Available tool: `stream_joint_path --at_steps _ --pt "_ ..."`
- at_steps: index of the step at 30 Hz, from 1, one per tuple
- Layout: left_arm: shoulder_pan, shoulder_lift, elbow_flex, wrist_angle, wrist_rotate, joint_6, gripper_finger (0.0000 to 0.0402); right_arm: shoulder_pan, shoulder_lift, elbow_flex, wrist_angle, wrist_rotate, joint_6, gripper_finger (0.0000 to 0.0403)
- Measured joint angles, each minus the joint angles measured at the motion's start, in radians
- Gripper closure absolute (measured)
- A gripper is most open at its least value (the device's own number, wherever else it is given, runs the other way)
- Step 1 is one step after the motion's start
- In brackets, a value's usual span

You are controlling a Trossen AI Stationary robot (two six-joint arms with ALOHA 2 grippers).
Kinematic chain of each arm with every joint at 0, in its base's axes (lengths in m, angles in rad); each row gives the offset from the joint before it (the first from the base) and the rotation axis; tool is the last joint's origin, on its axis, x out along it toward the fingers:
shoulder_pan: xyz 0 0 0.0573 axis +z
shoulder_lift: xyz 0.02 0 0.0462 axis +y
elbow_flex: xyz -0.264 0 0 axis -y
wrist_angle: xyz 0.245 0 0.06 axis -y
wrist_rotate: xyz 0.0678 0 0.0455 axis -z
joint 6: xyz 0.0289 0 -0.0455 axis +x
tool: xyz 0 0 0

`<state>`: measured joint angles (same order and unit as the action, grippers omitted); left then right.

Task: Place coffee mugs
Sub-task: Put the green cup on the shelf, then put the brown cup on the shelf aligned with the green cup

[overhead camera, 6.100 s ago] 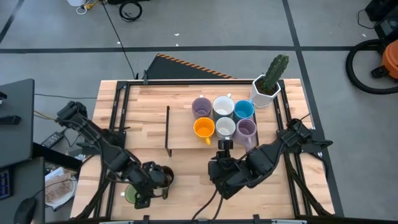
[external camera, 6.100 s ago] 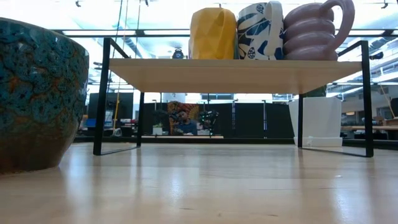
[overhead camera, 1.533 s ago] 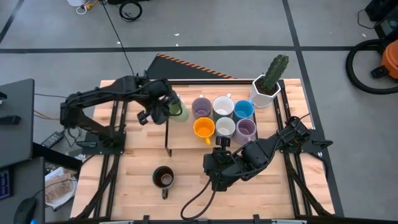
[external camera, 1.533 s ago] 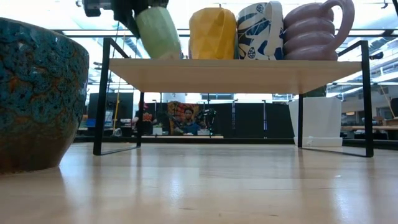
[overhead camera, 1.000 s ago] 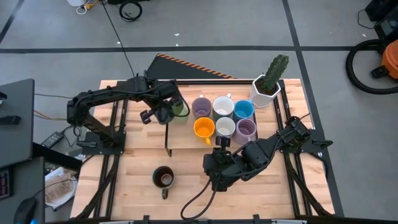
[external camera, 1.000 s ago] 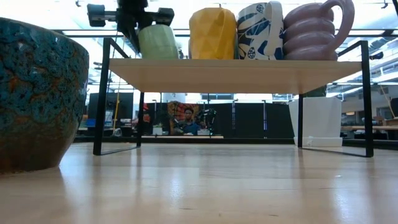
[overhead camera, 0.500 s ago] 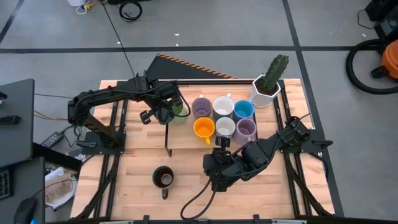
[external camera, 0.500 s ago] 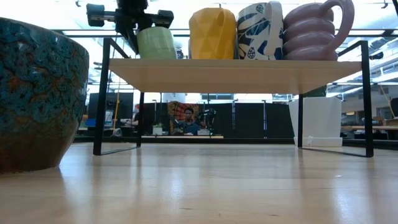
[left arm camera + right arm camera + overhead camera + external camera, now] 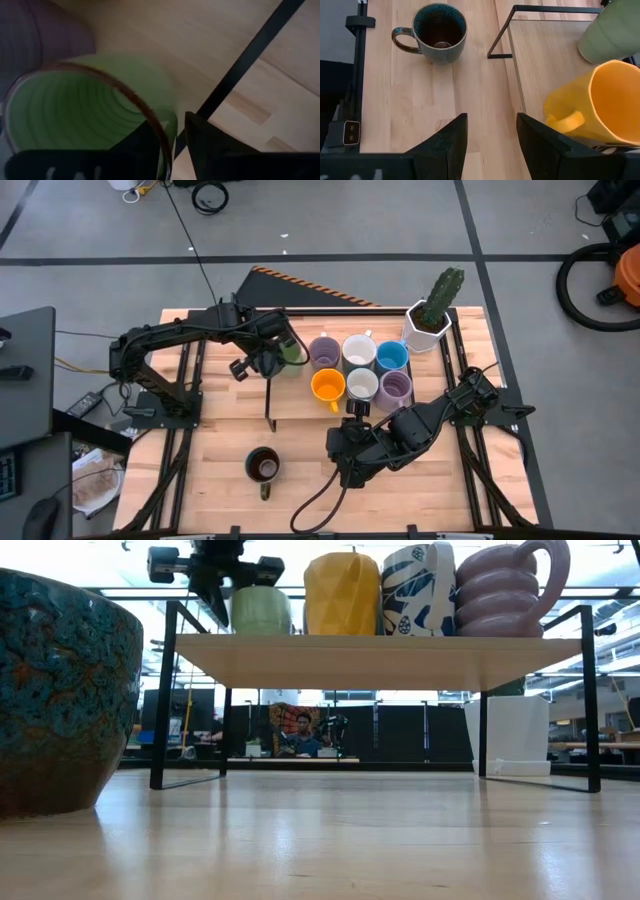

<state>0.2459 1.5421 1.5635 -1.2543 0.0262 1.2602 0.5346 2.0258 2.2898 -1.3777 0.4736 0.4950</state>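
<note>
- Placement step in hand: the green mug (image 9: 289,352) is being let go at its rim by the left gripper (image 9: 268,358) and stands on the shelf (image 9: 380,648), at the shelf's left end, just beside the purple mug (image 9: 323,352).
- From table height, the green mug's base is seen at the shelf board, upright; it is judged down.
- In the left wrist view, one finger (image 9: 150,145) is seen inside the green rim and the other outside it, and the mug wall is being released.
- Six other mugs are grouped on the shelf: two purple, two white (image 9: 358,351), one blue (image 9: 392,356) and one orange; the cactus planter (image 9: 430,320) stands off the shelf's right end.
- One dark mug (image 9: 263,467) is left on the table, in front of the shelf.
- The right gripper (image 9: 487,137) is held part open and empty, in front of the shelf near the orange mug.
- Next call, as judged: full release of the rim, a straight lift clear, then the dark mug to be fetched.
</note>
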Motion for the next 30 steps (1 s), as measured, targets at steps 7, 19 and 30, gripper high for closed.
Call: stream_joint_path --at_steps 7,19,30 --pt "-0.010 0.000 0.000 0.016 0.001 -0.001 0.0274 0.000 0.000 0.000 0.000 0.000 0.000 0.0228" --pt "-0.021 -0.012 0.009 0.012 0.001 -0.041 0.0248 0.000 0.000 0.000 -0.002 0.000 0.000 0.0228" --pt "-0.055 -0.105 0.064 0.012 0.006 -0.077 0.0248 0.000 0.000 0.000 -0.010 -0.001 0.000 0.0228"
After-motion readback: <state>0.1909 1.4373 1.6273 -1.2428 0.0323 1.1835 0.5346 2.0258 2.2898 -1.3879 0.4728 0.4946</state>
